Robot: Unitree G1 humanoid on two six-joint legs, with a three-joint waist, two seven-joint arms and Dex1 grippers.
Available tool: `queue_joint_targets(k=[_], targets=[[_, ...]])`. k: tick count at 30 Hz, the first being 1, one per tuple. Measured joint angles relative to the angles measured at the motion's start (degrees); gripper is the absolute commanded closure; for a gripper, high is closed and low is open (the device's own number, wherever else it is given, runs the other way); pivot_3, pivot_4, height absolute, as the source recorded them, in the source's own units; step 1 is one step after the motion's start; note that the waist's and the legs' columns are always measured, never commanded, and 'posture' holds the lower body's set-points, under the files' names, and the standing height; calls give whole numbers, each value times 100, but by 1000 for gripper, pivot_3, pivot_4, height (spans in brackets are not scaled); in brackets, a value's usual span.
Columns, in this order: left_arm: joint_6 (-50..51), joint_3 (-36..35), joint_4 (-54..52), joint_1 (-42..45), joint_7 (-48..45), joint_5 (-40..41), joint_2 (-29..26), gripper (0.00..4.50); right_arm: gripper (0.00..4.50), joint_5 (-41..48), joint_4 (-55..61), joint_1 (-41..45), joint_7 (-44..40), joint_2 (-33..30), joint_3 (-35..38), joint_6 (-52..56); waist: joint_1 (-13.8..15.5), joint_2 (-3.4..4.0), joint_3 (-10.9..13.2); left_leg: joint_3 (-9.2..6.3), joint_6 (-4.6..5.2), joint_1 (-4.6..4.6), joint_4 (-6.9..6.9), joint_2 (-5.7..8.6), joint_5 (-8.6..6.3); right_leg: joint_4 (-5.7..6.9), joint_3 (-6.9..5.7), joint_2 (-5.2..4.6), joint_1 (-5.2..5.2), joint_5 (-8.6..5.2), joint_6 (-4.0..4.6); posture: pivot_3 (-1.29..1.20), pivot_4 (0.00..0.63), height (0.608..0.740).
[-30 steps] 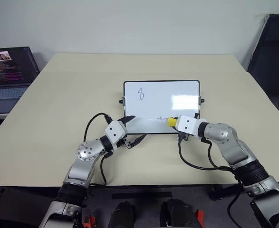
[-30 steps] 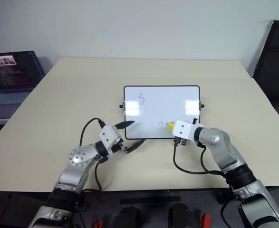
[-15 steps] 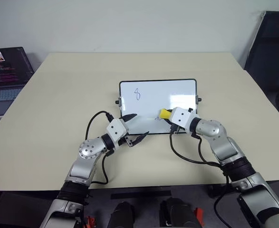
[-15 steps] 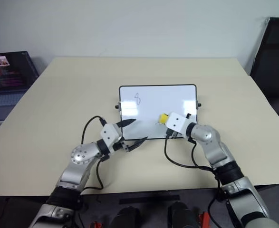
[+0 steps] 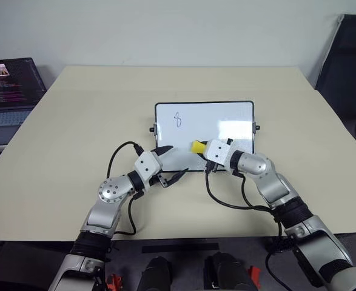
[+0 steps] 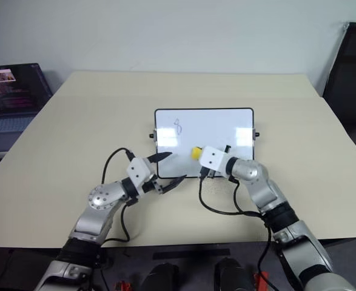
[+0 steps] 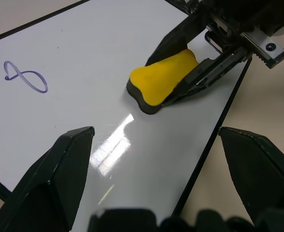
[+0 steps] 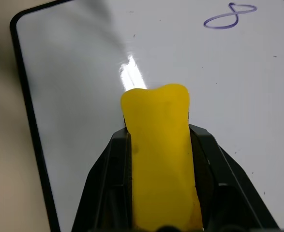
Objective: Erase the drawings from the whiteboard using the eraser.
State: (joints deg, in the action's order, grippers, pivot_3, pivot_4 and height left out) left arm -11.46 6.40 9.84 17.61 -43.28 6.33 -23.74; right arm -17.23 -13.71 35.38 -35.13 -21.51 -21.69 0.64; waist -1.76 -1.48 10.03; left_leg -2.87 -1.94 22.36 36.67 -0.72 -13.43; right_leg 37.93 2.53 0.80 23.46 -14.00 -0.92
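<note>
The right gripper (image 5: 197, 148), clamped on the eraser (image 7: 163, 81), rests near the whiteboard's (image 5: 226, 115) near edge, the "8" scribble (image 5: 178, 119) remains, while the left gripper (image 5: 173, 163) hangs wide open, empty.

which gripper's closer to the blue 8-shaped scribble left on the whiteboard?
Right. The right gripper, clamping the yellow eraser, sits on the board just below-right of the scribble; the open left gripper straddles the board's near-left corner.

Office or lab room — plain white wall (image 5: 184, 30), beige bench (image 5: 74, 133), open laptop (image 5: 11, 91) showing code, dark chair (image 5: 350, 66) alongside.
</note>
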Motion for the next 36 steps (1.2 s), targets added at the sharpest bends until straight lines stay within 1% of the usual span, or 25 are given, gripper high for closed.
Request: queue_joint_targets(k=[3, 5, 12, 17, 23, 33, 36], targets=[[-16, -1, 11, 1, -1, 0, -7, 0, 3292, -148, 32, 2, -92, -199, -54, 39, 8, 0, 0, -2, 0, -18, 8, 1, 0, 2, -2, 0, -18, 0, 1, 0, 150, 740], [-27, 0, 24, 3, -3, 0, -7, 0, 3292, -172, 57, -1, -96, -241, -51, 111, 8, -1, -1, -1, 0, -30, 12, 0, 0, 3, 1, -1, -29, -14, 24, 0, 150, 740], [-78, 0, 178, 18, -90, 0, -28, 0, 3292, -171, 274, -110, -89, -426, 45, 313, 23, -3, -1, 0, 0, -28, 18, 1, 1, 4, 4, -7, -31, -18, 30, 0, 150, 740], [-168, 4, 299, 110, -124, -1, -25, 0, 3292, -171, 635, -468, -96, -696, 233, 441, 36, -7, -4, 0, 0, -28, 19, 1, 1, 3, 4, -8, -32, -18, 30, 0, 150, 740], [-269, 7, 373, 117, -123, -5, -7, 0, 3292, -169, 898, -798, -107, -988, 295, 490, 26, -9, -6, 3, 0, -31, 20, 1, 1, 3, 5, -8, -33, -18, 30, 0, 150, 740], [-264, 9, 372, 132, -125, -5, 1, 0, 3292, 11, 961, -856, -77, -952, 401, 598, 30, -12, -4, 3, 0, -28, 21, 1, 1, 0, 6, -10, -33, -19, 29, 0, 150, 740], [-265, 5, 375, 161, -124, -5, 1, 0, 3292, 169, 1103, -1041, 107, -641, 599, 768, 18, -14, -2, 5, 0, -28, 20, 0, 0, 2, 7, -8, -29, -19, 29, 0, 150, 740]])
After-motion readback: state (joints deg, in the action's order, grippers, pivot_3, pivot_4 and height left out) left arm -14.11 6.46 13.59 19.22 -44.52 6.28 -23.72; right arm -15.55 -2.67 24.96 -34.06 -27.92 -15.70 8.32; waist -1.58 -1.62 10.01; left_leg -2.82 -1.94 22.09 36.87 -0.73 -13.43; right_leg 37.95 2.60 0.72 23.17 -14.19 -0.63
